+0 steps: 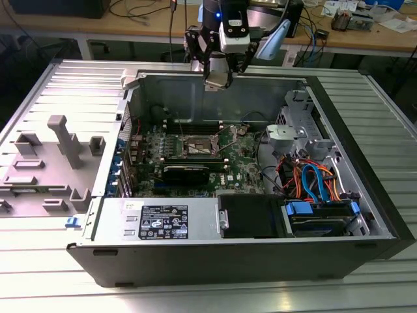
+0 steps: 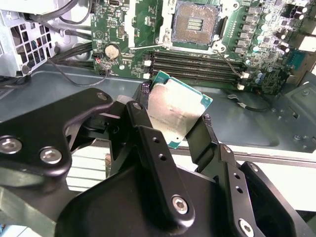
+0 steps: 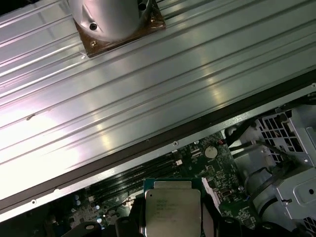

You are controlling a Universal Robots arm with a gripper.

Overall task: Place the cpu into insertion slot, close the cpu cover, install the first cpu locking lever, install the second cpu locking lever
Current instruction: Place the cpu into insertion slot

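A: What is the setting?
B: A wide table (image 1: pixel 391 130) of ribbed, silvery metal, glossy under the lamps, with a tan-topped workbench (image 1: pixel 130 29) strewn with wires behind it

A: And what stands on it?
B: A big black computer case (image 1: pixel 195 261) lying open, its inner walls bare grey sheet metal. On the exterior view's left sits a matte grey fixture tray (image 1: pixel 45 163) with blocky upright posts. Inside the case lie a flat green motherboard (image 1: pixel 241 163), a boxy silver power supply (image 1: pixel 163 218) and a tangle of orange and blue cables (image 1: pixel 313 179)

A: The gripper?
B: The gripper (image 1: pixel 216 81) hovers over the case's far wall. Its black, bolted fingers (image 2: pixel 148 143) are clamped on the edges of the cpu (image 2: pixel 175 111), a thin square chip with a dull silvery lid on a green rim, held tilted in the air

A: And the socket?
B: The insertion slot (image 2: pixel 195 22) is a dark square with a metal rim, its pin field exposed, well apart from the cpu. It lies just beside the long black memory slots (image 2: pixel 197 64) and near a round coin battery (image 2: pixel 112 50)
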